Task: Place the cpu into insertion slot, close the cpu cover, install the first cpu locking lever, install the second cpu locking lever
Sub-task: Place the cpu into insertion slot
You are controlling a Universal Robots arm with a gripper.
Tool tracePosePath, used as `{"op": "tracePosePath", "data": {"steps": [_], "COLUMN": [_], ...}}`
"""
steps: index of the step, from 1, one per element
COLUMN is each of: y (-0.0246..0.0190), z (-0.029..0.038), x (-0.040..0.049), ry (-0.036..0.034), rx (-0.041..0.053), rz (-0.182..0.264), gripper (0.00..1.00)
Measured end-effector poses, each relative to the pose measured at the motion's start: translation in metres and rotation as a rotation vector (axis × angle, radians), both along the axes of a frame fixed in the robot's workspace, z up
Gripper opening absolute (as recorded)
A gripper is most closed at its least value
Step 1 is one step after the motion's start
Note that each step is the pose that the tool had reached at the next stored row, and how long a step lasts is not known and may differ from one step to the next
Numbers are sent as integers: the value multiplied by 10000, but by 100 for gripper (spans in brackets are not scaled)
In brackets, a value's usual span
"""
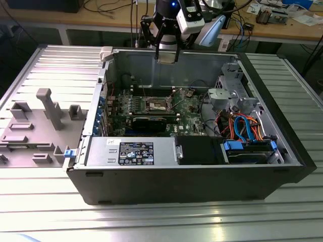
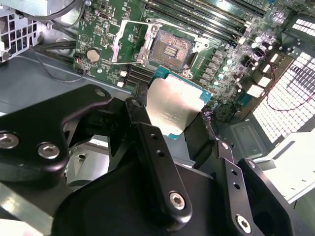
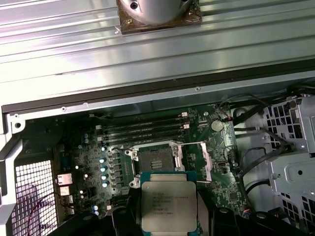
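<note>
Where the fingers point(image 2: 199, 140) clamp the cpu point(image 3: 169, 206), its side edges are hidden.

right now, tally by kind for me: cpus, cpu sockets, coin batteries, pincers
cpu: 1, held in the pincer
insertion slot: 1, with no chip in it
coin battery: 1
pincer: 1
total: 4

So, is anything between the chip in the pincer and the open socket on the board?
Nothing visible. The pincer holds the chip above the board; the socket lies bare, its cover swung open beside it.
</note>
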State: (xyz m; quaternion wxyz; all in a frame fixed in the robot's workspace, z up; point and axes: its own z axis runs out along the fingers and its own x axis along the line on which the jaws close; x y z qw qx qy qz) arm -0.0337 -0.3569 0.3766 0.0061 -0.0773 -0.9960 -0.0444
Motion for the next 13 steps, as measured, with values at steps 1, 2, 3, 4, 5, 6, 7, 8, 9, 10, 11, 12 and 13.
{"op": "tracePosePath", "data": {"steps": [1,2,3,4,5,6,7,8,9,10,11,12,13], "y": [0,0,0,0,0,0,0,0,0,0,0,0,0], "z": [-1,-1,-1,-1,-1,0,0,0,0,0,0,-1,-1], "x": [0,0,0,0,0,0,0,0,0,0,0,0,0], "ry": [0,0,-1,0,0,0,0,-1,0,0,0,-1,0], "rx": [1,1,1,1,1,1,1,1,1,1,1,1,1], "rz": [-108,-133,-135,-137,-137,-137,-137,-137,-137,-139,-146,-161,-184], "gripper": [54,54,54,54,54,54,54,54,54,54,54,54,54]}}
